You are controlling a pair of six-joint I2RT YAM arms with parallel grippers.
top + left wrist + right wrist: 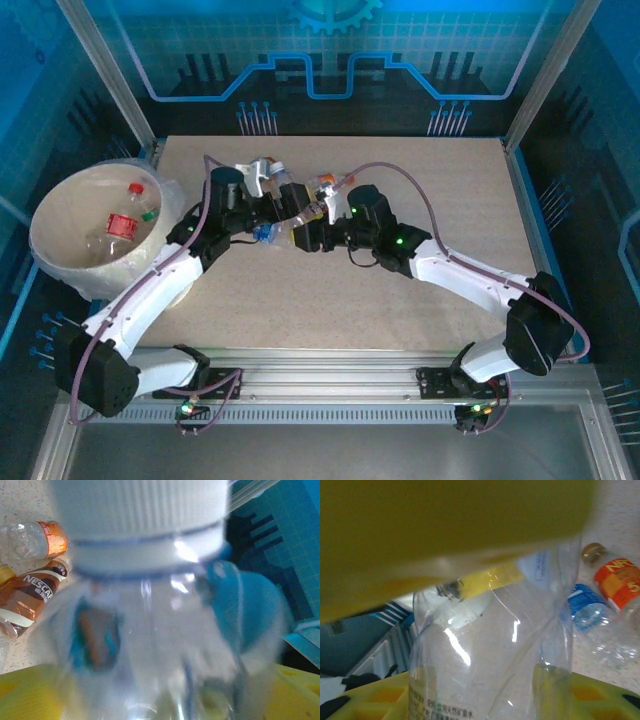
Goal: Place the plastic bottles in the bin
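Note:
The cream-white bin stands at the table's left with a few plastic bottles inside. Several more plastic bottles lie in a cluster at mid-table, where both arms meet. My right gripper is about half open and opening around a clear bottle, its yellow fingers at both sides. My left gripper straddles a clear white-capped bottle seen blurred and very close. Its yellow fingers stand wide at either side, and I cannot tell whether they press it.
Beside the left gripper lie a brown Nescafe bottle and a clear orange-labelled one. Past the right gripper lie a blue-labelled bottle and an orange-labelled one. Metal frame posts edge the table.

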